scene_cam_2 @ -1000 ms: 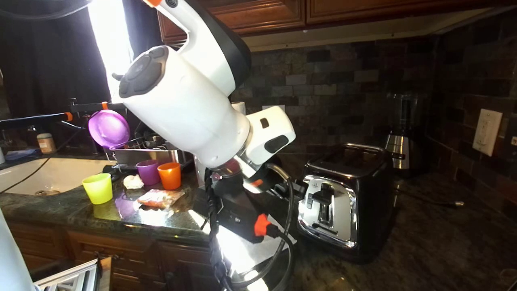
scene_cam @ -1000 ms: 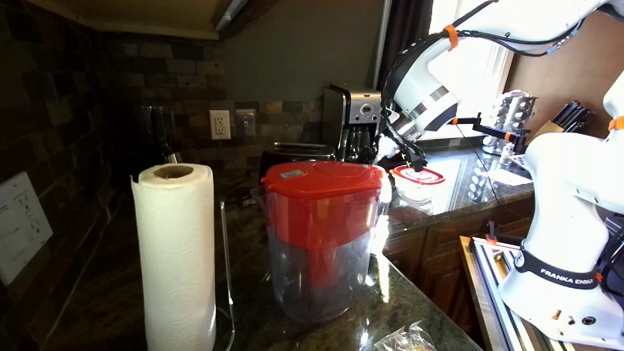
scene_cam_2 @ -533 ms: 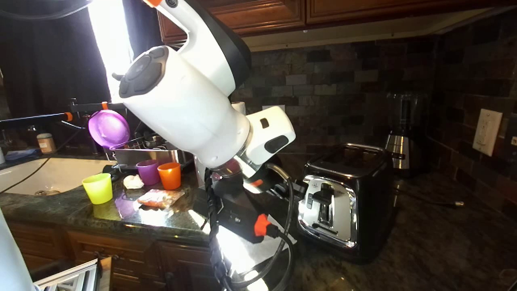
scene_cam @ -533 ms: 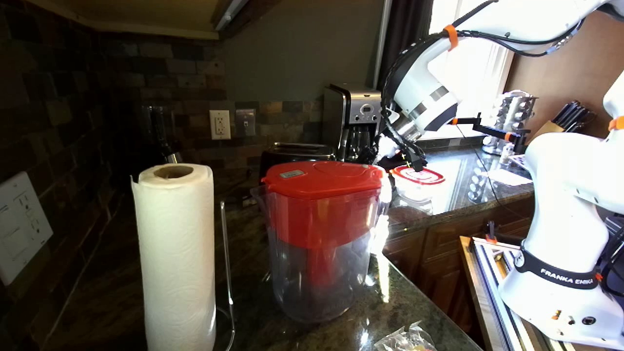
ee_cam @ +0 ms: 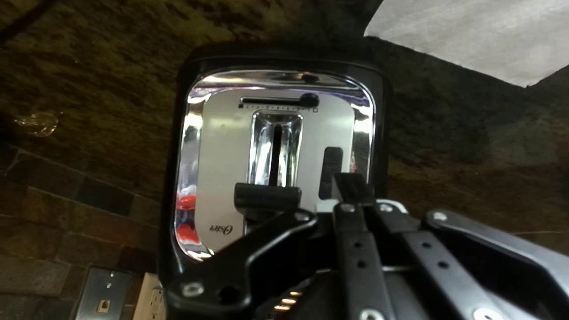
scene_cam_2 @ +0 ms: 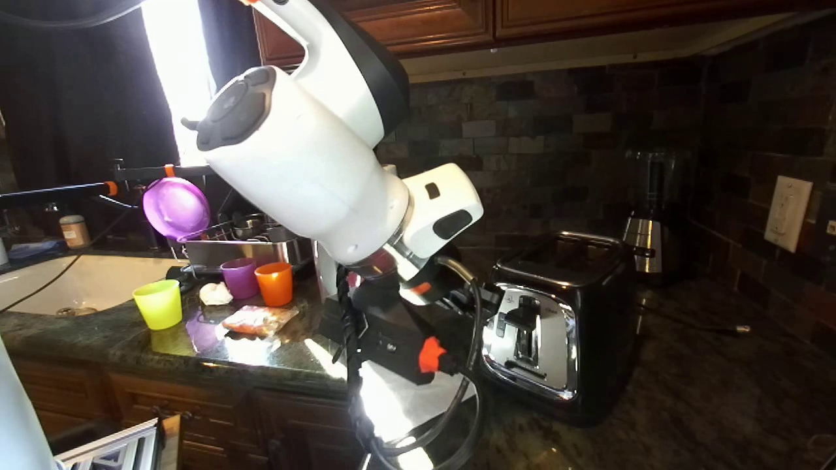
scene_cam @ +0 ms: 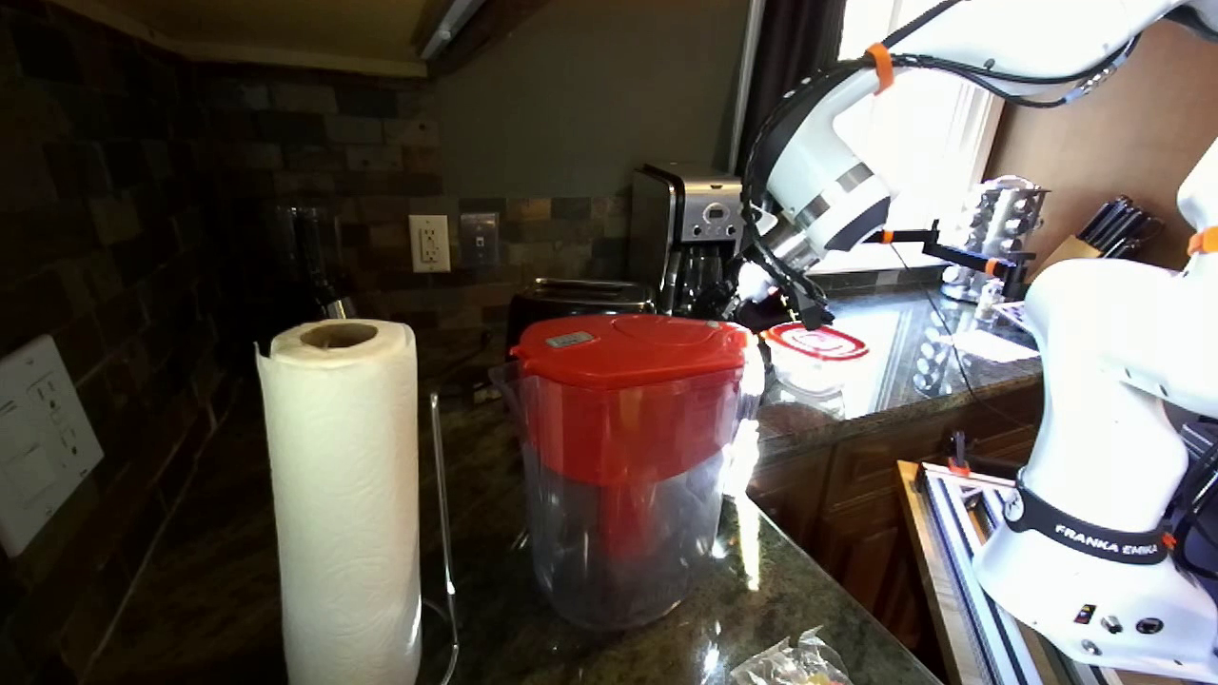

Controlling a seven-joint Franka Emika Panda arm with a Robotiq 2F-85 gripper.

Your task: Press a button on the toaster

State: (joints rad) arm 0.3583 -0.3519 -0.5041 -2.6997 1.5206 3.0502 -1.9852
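Dark tile wall is filling the background, sun's blasting in through the window, and stuff on the stone counter isn't budging. Robot arm is the only thing changing: after holding still, it's inching up and, by the look of it, a touch closer to the toaster. Big red-lidded pitcher is hiding a chunk of that toaster in an exterior view, but the toaster's standing upright on the counter with its shiny front facing the arm. Gripper is hovering at that front, jaws looking pinched together and, far as I'm seeing, holding nothing. Lever is sitting near the top of its slot. Button strip beside it is where the fingertips are heading, I'm guessing; in the wrist view they're overlapping the end level with the lever, and I can't tell if they're touching. So I'm reading this as lining-up, not a press yet. If they're creeping any higher, they're risking missing the strip, so a slight dip before pushing is sounding smart.
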